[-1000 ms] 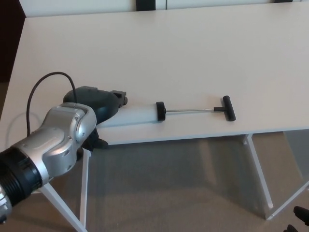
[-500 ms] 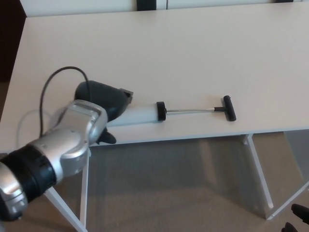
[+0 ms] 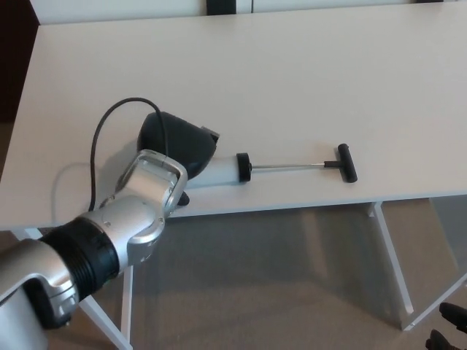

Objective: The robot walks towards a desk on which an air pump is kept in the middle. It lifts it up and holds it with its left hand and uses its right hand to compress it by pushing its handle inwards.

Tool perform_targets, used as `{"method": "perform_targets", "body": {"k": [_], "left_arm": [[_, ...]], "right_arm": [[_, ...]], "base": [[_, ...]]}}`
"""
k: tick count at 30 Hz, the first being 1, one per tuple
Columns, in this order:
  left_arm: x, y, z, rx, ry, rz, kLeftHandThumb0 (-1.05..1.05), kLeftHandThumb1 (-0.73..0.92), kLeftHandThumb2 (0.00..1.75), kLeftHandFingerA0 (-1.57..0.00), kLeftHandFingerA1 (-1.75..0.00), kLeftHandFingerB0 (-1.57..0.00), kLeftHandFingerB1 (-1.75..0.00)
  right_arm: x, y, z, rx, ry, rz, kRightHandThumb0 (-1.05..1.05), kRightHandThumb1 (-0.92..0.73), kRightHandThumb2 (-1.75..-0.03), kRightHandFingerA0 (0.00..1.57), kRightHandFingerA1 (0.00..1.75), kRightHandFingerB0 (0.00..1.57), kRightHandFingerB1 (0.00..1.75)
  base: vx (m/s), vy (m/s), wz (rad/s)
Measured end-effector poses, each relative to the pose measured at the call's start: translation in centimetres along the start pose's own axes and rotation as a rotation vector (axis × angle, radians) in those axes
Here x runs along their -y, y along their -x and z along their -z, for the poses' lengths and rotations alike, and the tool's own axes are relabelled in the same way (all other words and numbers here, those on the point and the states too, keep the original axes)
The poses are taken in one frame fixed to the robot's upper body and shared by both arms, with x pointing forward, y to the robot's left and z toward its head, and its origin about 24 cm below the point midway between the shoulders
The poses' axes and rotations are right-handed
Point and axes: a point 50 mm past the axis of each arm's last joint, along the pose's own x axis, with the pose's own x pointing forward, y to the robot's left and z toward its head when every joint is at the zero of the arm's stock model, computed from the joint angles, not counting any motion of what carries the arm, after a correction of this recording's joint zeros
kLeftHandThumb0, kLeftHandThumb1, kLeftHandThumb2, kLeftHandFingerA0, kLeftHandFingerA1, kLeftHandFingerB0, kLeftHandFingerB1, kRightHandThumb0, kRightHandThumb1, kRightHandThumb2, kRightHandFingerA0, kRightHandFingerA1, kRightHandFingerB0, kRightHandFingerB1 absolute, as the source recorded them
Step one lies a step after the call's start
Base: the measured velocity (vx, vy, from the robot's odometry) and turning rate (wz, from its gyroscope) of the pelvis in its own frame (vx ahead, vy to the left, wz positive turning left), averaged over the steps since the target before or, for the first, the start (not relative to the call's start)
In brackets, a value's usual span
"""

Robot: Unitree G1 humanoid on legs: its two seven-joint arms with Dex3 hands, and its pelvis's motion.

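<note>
Right now you have the air pump (image 3: 292, 167) lying flat on the white desk (image 3: 292, 80), close to the near edge and roughly parallel to it. Its pale barrel (image 3: 215, 173) points toward your left, a black collar (image 3: 243, 167) caps the barrel's right end, and a thin metal rod (image 3: 288, 166) runs from there, fully drawn out, to the black T-handle (image 3: 346, 162) on the right. Your left hand (image 3: 179, 144) sits over the left end of the barrel, its dark rounded back turned to the camera and covering that end of the pump; from this head view you cannot tell whether the fingers are wrapped around the barrel or merely resting above it. The silver forearm (image 3: 128, 219) comes in from the lower left and hangs past the desk's edge, with a black cable (image 3: 98, 149) looping up over the wrist and arching above the tabletop. That forearm and the hand's own bulk are what block your sight of the grip. Your right hand (image 3: 451, 329) shows only as a few dark fingertips in the bottom right corner, low beside the desk's white leg (image 3: 390, 259) and well apart from the handle. A dark object (image 3: 221, 6) stands at the far edge of the desk.
</note>
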Motion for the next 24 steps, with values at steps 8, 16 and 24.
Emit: {"method": "perform_targets", "body": {"k": [8, 16, 24], "left_arm": [[-2.0, -0.5, 0.0, -0.021, -0.043, -0.065, -0.56, 0.54, 0.57, -0.51, -0.38, -0.30, -0.31], [-2.4, -0.7, 0.0, -0.021, -0.032, -0.081, -0.62, 0.45, 0.75, -0.53, -0.51, -0.20, -0.40], [-2.6, -0.8, -0.1, -0.013, 0.016, -0.075, -0.67, 0.45, 0.76, -0.37, -0.48, -0.12, -0.37]], "right_arm": [[0.2, -0.2, -0.4, 0.007, 0.013, 0.008, -0.29, -0.62, -0.58, 0.73, 0.44, 0.64, 0.41], [0.1, -0.3, -0.6, 0.015, 0.023, 0.008, -0.29, -0.61, -0.57, 0.72, 0.43, 0.63, 0.41], [0.1, -0.4, -0.8, 0.017, 0.024, 0.009, -0.29, -0.59, -0.58, 0.74, 0.45, 0.62, 0.42]], "base": [[0.00, 0.000, 0.00], [0.00, 0.000, 0.00], [0.00, 0.000, 0.00]]}}
